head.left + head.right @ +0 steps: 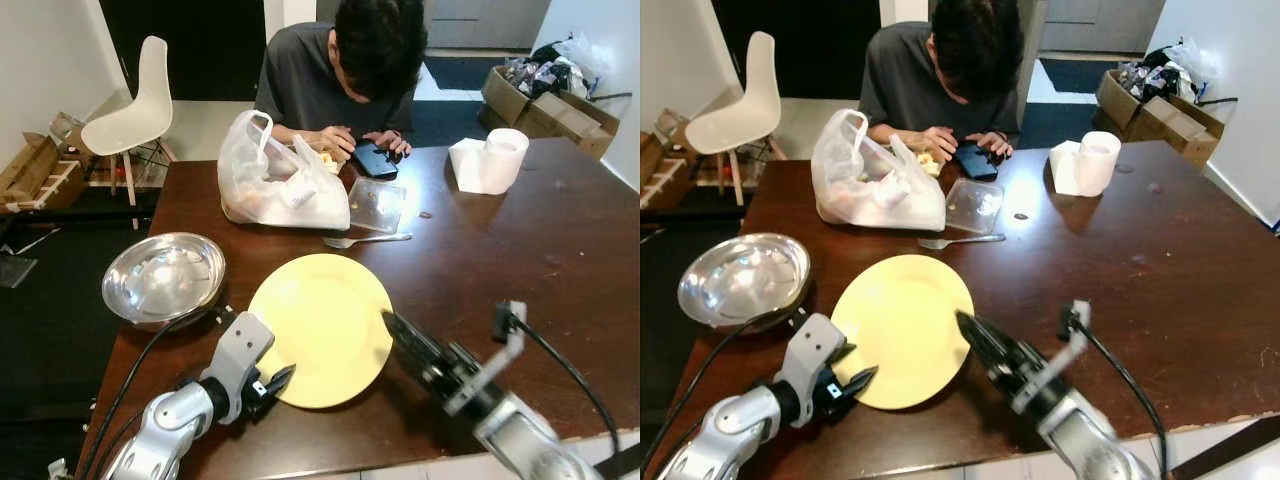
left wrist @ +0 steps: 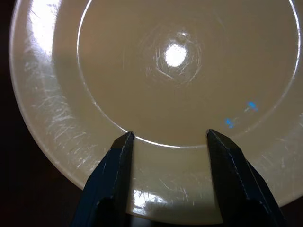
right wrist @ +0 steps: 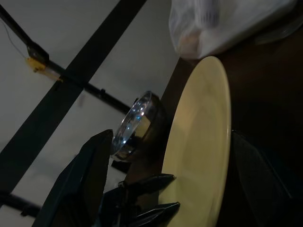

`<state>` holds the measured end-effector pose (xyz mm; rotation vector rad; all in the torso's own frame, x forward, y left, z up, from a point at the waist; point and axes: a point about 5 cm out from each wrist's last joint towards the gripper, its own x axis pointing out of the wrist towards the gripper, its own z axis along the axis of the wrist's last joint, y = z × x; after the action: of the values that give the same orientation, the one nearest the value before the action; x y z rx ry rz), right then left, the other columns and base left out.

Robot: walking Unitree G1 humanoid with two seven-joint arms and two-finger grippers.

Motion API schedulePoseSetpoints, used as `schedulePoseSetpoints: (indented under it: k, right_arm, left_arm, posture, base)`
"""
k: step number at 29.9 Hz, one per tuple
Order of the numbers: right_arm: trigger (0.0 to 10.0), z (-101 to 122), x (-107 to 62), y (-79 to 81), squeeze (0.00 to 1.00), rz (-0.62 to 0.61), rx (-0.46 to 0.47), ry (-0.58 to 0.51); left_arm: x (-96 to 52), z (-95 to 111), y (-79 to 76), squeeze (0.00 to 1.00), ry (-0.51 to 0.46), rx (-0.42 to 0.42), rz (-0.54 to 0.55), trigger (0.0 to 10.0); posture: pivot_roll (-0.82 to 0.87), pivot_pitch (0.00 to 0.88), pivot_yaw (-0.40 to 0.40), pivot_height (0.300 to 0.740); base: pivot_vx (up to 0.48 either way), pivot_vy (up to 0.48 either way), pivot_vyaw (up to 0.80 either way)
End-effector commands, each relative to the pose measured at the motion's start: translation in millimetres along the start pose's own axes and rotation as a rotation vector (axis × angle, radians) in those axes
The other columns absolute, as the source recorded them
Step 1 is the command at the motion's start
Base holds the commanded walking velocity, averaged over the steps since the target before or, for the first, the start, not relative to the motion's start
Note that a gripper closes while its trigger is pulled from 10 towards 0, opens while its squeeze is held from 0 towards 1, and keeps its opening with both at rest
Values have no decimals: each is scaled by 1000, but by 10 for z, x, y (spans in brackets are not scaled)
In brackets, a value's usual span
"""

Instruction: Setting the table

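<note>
Left wrist view: left gripper [image 2: 168,137] fingers spread over yellow plate [image 2: 180,66]; right gripper [image 1: 392,322] unclear.

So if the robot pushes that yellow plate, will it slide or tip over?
The yellow plate lies flat on the smooth dark table, so it would probably slide, not tip. Its glossy, scratched surface hints at stiff, slippery plastic, likely light. The left pincer sits at its near rim, open.
</note>
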<state>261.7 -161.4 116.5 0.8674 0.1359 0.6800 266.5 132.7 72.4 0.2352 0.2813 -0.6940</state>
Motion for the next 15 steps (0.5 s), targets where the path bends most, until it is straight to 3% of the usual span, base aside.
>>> schedulePoseSetpoints:
  k: [1,10,11,12,13,15]
  right_arm:
    - [10000,-90,-1,-49,0,-11,25,30]
    - [10000,-452,279,-170,0,-8,151,172]
    - [8980,-489,320,-177,0,-2,165,190]
    - [4980,-518,356,-178,0,5,179,205]
    - [4980,-518,356,-178,0,5,179,205]
    - [0,-561,426,-152,0,37,188,242]
  left_arm:
    - [-73,-328,-49,0,156,-48,-10,10000]
    - [-76,-312,-57,0,150,-56,-6,10000]
    - [-75,-306,-63,0,148,-58,-7,10000]
    - [-74,-300,-68,0,146,-60,-7,10000]
    - [-74,-300,-68,0,146,-60,-7,10000]
    - [-74,-292,-80,0,142,-62,-9,10000]
  posture:
    - [-36,20,74,740]
    - [-20,26,70,740]
    - [-16,27,68,740]
    - [-13,28,66,740]
    - [-13,28,66,740]
    - [-10,29,64,740]
  base:
    - [0,0,0]
    - [0,0,0]
    - [0,0,0]
    - [0,0,0]
    - [0,0,0]
    - [0,0,0]
